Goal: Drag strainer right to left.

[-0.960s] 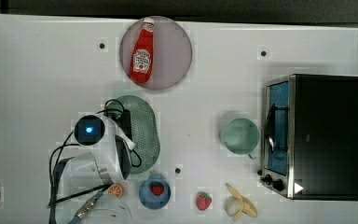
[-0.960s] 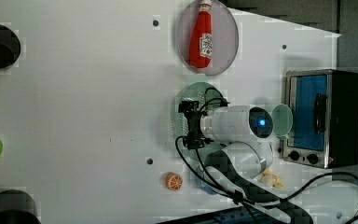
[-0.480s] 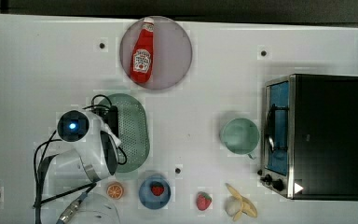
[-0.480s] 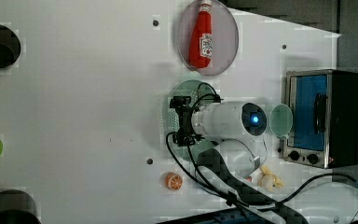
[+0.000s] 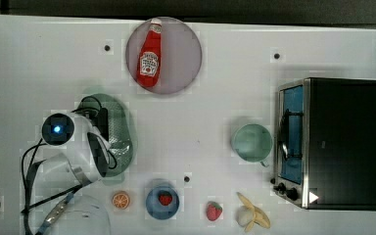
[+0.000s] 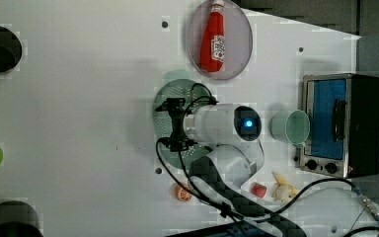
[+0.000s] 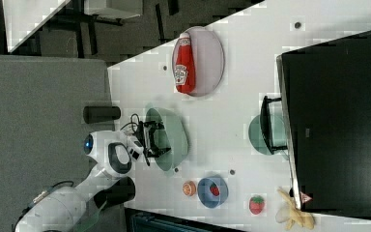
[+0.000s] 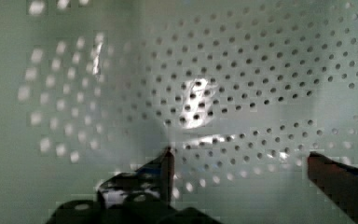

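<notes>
One strainer (image 5: 120, 132). One cup (image 5: 252, 142). One plate (image 5: 183, 54), one ketchup bottle (image 5: 149, 56). One toaster oven (image 5: 330, 142). One blue bowl (image 5: 161, 201). Two strawberries: one in the bowl (image 5: 165, 198), one loose (image 5: 214, 211). One orange slice (image 5: 120, 199). One banana (image 5: 252, 215). One counter (image 5: 39, 54).

A white tabletop (image 5: 225, 98) with small dark screw holes (image 5: 107, 48) spans the top view, evenly lit. A dark strip of floor (image 5: 274, 7) runs along the top view's upper edge. In the right view, grey carpet (image 7: 38, 121) lies beside the table, with dark furniture legs (image 7: 94, 21) beyond.
</notes>
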`<state>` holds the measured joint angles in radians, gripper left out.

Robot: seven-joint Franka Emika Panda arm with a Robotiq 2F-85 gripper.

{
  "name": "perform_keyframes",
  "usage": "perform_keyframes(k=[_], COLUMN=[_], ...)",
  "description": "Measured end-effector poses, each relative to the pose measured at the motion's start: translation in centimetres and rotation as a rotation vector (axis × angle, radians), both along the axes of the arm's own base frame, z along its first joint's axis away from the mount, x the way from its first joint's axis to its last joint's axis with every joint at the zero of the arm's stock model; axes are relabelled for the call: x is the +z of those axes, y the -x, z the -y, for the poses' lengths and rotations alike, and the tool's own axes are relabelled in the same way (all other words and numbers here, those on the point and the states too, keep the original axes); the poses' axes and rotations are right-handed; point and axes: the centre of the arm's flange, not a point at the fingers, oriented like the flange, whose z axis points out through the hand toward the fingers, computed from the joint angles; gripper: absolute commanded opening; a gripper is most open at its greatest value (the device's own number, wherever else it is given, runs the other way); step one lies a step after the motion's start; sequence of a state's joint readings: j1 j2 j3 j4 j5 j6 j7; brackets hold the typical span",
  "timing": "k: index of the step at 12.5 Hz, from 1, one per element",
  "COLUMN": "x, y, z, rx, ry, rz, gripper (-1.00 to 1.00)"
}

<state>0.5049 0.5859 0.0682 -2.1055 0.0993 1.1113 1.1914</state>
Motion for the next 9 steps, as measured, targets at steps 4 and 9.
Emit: perform_keyframes(k=[4, 9], x=[-0.2, 0.8], y=[0.3, -0.3], z=[-2.8, -7.2], rx=[0.013, 0.029], ry=[0.013, -0.013], rz=[-0.005, 0.007], gripper=[1.0, 1.0])
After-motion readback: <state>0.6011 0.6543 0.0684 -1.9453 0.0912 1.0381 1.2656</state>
